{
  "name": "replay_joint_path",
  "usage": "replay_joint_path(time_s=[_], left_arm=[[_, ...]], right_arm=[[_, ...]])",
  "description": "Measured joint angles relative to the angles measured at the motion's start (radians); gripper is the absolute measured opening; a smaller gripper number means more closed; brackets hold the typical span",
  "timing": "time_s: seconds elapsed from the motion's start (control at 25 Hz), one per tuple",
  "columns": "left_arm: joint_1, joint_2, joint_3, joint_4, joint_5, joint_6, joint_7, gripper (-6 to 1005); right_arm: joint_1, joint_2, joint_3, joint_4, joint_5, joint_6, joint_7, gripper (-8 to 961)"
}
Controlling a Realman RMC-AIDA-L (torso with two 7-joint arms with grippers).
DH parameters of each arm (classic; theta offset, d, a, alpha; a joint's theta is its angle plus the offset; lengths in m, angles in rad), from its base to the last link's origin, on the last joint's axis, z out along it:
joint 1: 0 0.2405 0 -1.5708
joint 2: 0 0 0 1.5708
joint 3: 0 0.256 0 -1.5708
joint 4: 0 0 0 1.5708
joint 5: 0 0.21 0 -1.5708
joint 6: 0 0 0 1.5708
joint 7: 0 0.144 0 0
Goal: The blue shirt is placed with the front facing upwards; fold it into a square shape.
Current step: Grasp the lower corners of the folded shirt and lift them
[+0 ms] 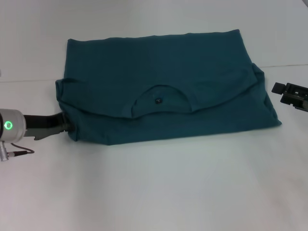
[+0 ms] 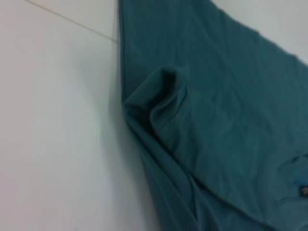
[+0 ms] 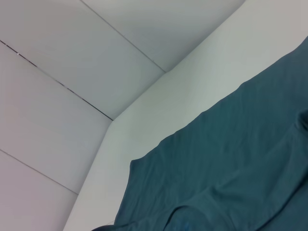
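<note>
Blue shirt folded on table, left tool at its corner

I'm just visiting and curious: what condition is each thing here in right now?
blue shirt: folded once, neckline showing, not yet square.
left gripper: at the shirt's near left corner.
right gripper: off the shirt, beside its right edge.
table: white, shirt lying flat on it.

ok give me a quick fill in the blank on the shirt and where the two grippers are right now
1. The blue shirt lies on a ____ table.
2. The ____ gripper is at the shirt's near corner.
3. The right gripper is beside the shirt, ____ from it.
4. The round neckline has a small dark ____ inside it.

Missing words: white; left; apart; tag
</note>
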Motion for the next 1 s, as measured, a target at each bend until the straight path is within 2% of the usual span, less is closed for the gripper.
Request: replay_joint_path(time_s=[0.24, 0.56, 0.8, 0.92, 1.0], left_arm=[[0.031, 0.013, -0.097, 0.002, -0.109, 0.073, 0.080, 0], [0.093, 0.031, -0.226, 0.004, -0.188, 0.181, 0.132, 0], [0.107, 0.035, -0.247, 0.003, -0.193, 0.198, 0.139, 0], [0.105, 0.035, -0.243, -0.002, -0.183, 0.194, 0.140, 1], [0.100, 0.035, -0.237, -0.003, -0.181, 0.192, 0.140, 1]], right_arm=[[-0.001, 0.000, 0.001, 0.001, 0.000, -0.001, -0.001, 714], [0.005, 0.000, 0.000, 0.001, -0.003, -0.005, -0.001, 714], [0.006, 0.000, -0.009, 0.001, -0.010, -0.002, 0.000, 714], [0.013, -0.017, -0.016, -0.001, -0.060, -0.010, 0.019, 714], [0.031, -0.052, -0.017, -0.002, -0.139, -0.017, 0.064, 714]])
